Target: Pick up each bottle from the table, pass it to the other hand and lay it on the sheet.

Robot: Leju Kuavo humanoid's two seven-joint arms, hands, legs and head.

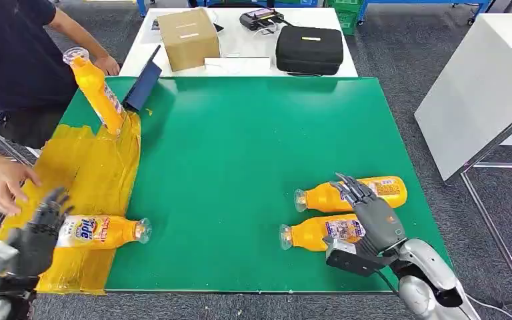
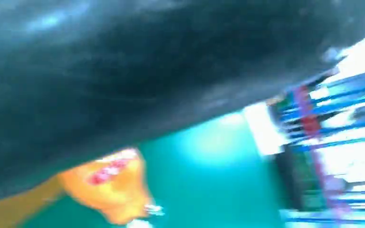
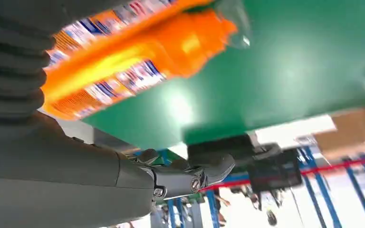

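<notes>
At the near left corner of the green table, I am seeing my left hand hovering over the base of a bottle that is resting on its side on the yellow sheet, cap pointing toward the table's middle; the fingers are spreading above the bottle's end and are not gripping it, and the left wrist view is blurred. Toward the near right corner, my right hand is hovering with its fingers extended and apart, holding nothing, over two more bottles lying side by side: the nearer bottle is partly showing under the palm, and the farther bottle is lying just beyond it, both with caps pointing left. The right wrist view is showing an orange bottle close beside the hand's ribbed cover. Along the left edge, a person's hand is reaching over the sheet. At the far left corner, another bottle is standing upright, base down on the sheet's far end, beside a dark tablet. Beyond the far edge, a white table is carrying a cardboard box and a black case.
</notes>
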